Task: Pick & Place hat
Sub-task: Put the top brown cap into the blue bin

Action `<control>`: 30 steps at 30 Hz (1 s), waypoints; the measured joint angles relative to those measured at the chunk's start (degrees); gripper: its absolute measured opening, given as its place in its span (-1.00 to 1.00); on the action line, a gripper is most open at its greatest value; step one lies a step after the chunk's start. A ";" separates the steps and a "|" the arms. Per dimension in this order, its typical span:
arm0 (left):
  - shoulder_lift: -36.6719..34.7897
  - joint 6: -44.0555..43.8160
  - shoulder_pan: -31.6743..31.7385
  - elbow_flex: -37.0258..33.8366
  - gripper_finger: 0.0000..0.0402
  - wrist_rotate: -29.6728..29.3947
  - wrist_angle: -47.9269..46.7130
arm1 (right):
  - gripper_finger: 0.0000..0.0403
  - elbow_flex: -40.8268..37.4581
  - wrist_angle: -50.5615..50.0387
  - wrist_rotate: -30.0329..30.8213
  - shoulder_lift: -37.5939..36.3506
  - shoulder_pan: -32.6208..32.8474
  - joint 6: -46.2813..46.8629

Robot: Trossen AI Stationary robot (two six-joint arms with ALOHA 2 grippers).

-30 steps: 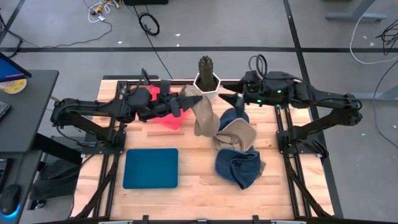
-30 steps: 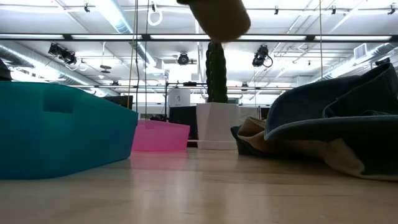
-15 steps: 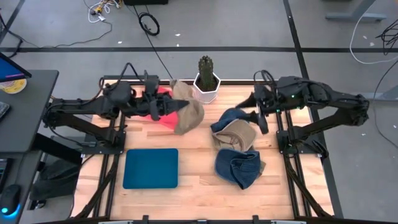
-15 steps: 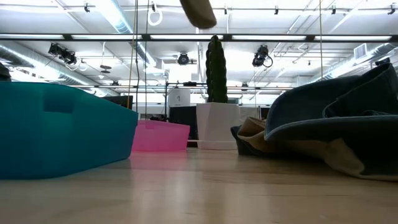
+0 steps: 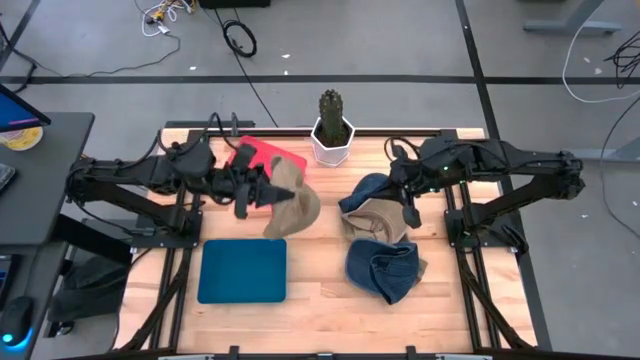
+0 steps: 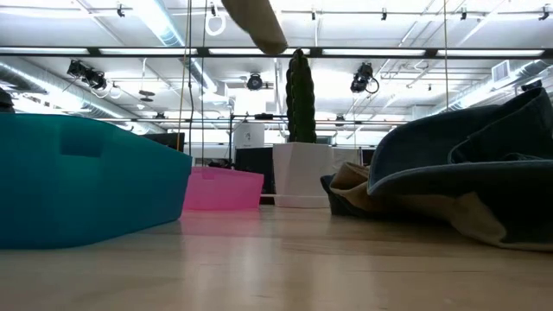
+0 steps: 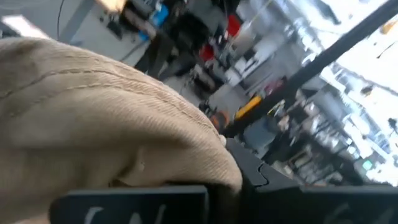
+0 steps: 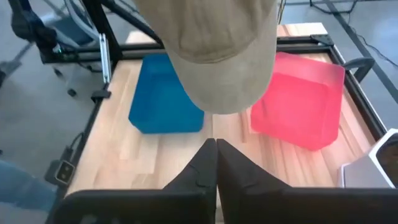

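High view. The left claw [image 5: 258,190] pinches a tan hat [image 5: 289,205] by its edge and carries it in the air, between the pink bin [image 5: 272,160] at 12 o'clock of it and the teal bin [image 5: 243,270] at 7 o'clock. The right claw [image 5: 409,212], pressed together and empty, hangs over the pile of hats [image 5: 378,238] at 3 o'clock on the worktop [image 5: 320,310]. A potted cactus [image 5: 332,128] stands at 12 o'clock.

Low view. Only the hat's lower edge [image 6: 256,22] shows at the top, well clear of the boards; the teal bin [image 6: 86,177] and pink bin [image 6: 223,188] sit beneath.

Left wrist view. The cloth [image 7: 106,124] drapes over the fingers; the grip point is hidden.

Right wrist view. The shut fingers [image 8: 214,165] point toward the hanging hat [image 8: 214,56].

Risk. The hat hangs limp from a small pinch; a quick swing may pull it free, dropping it on the boards between the bins. A release off-centre may leave the brim draped over a bin's rim.
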 joint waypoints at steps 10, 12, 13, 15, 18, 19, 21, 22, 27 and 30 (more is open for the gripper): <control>0.27 -3.18 -8.90 0.00 -0.91 -6.25 -13.62 | -0.99 -5.71 1.19 0.00 0.56 0.00 -1.52; 0.25 -4.26 -10.57 0.00 -0.91 -8.31 -15.75 | -0.99 -7.44 2.13 -0.01 0.47 0.00 -1.20; 0.25 -4.61 -11.47 0.00 -0.91 -9.65 -16.87 | -0.99 -8.50 2.75 -0.02 0.44 0.01 -0.99; 0.25 -6.11 -13.29 0.00 -0.91 -12.83 -19.25 | -0.99 -10.59 3.78 -0.18 0.47 0.09 0.08; 0.25 -10.57 -16.66 0.02 -0.91 -16.50 -24.08 | -0.99 -13.43 6.59 -0.60 0.46 0.33 0.46; 0.25 -12.42 -17.78 0.01 -0.91 -16.87 -26.01 | -0.99 -14.18 7.11 -0.60 0.46 0.54 0.48; 0.25 -16.18 -19.78 0.02 -0.91 -17.62 -29.70 | -1.00 -15.13 7.76 -0.62 0.48 0.84 0.49; 0.25 -18.01 -20.89 0.01 -0.91 -18.57 -31.47 | -1.00 -15.40 8.34 -0.62 0.48 1.09 0.49; 0.14 -24.85 -27.42 0.02 -0.91 -27.71 -38.15 | -1.00 -15.67 9.53 -0.65 0.46 1.79 0.51; 0.19 -28.86 -31.42 0.02 -0.91 -33.62 -41.66 | -1.00 -15.67 10.58 -0.64 0.46 1.77 0.72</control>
